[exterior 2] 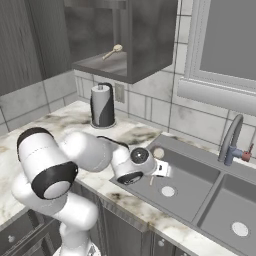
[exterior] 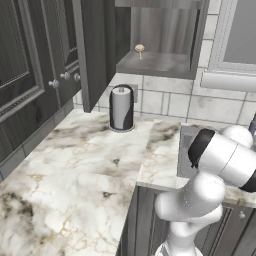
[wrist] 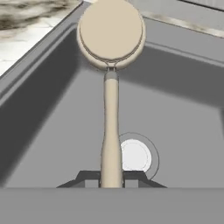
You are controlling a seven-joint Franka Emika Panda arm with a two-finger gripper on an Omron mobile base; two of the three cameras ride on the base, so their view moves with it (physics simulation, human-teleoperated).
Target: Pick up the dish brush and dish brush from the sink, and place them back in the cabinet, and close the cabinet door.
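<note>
Two brushes were in sight, well apart from each other. In the left base view, the cabinet door [exterior: 95,50] stood swung open, its top cut off by the frame, with closed dark cupboard fronts [exterior: 30,75] and their small knobs to the left of it. Right of the door, the open cabinet [exterior: 160,65] showed one brush [exterior: 139,49] lying on its shelf, small and hard to make out; whether its head touched the back wall could not be told. Below, a paper towel roll [exterior: 121,107] in a dark holder stood upright on the marble counter [exterior: 75,170]. Further right, the arm's white body hid most of the sink [exterior: 184,150] in that view.

From the right base view, the gripper [exterior 2: 159,169] hung over the left basin of the sink [exterior 2: 195,195], with the second brush [exterior 2: 158,153] showing as a pale round head just above it; the handle was hidden behind the hand. The faucet [exterior 2: 231,140] rose behind the divider, and the right basin was cut off at the frame edge.

Looking along the hand, the fingers [wrist: 89,178] were closed on the lower end of the handle, and the brush [wrist: 111,87] stood up from them over the white drain [wrist: 136,156], its very end hidden by the bottom of the view.
</note>
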